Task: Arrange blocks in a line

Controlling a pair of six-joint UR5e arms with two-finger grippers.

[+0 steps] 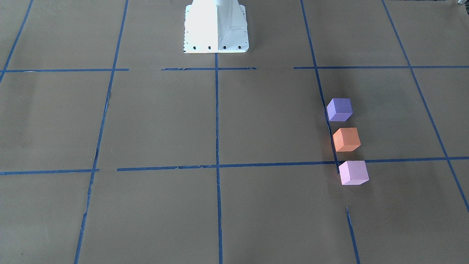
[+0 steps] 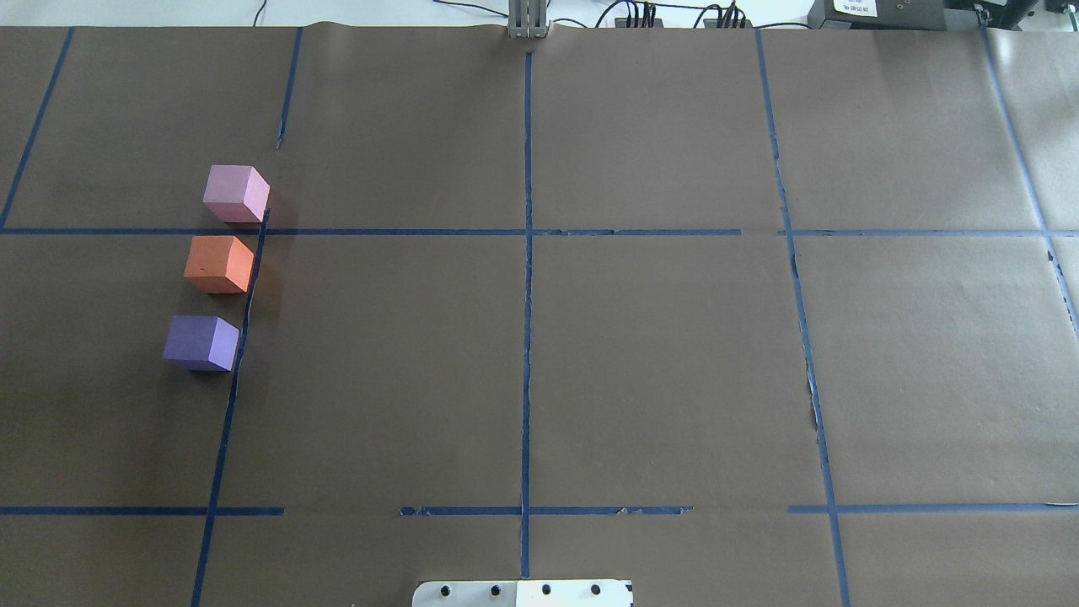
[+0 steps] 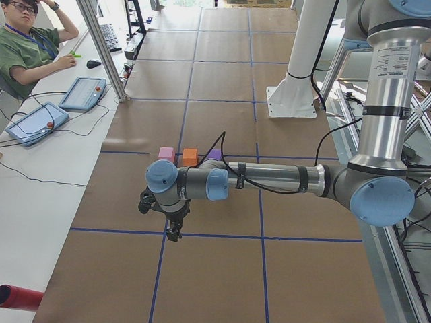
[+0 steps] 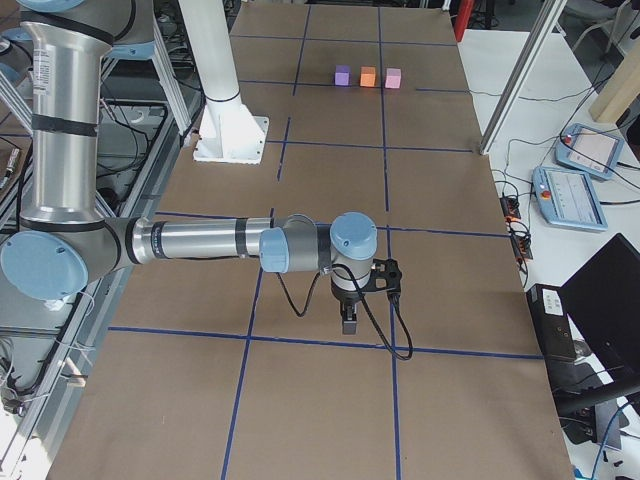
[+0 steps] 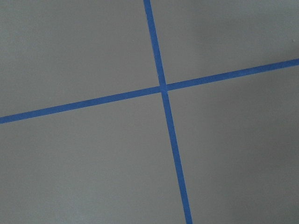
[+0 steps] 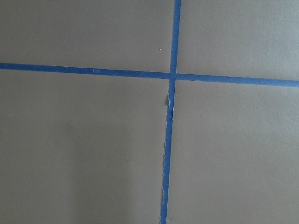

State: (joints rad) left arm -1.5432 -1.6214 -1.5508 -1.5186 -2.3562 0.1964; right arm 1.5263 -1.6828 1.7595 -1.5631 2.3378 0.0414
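As tape [image 2: 226, 421] runs, purple blk [image 2: 201, 343], orange blk [image 2: 219, 264], pink blk [image 2: 236, 193] align, gapped.

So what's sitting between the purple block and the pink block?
The orange block sits between the purple block and the pink block, touching neither, with a gap on each side. The overhead view shows this most clearly.

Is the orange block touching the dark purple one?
Apart. The overhead view shows a strip of bare brown paper between the orange block and the dark purple block; the front-facing view shows the same gap.
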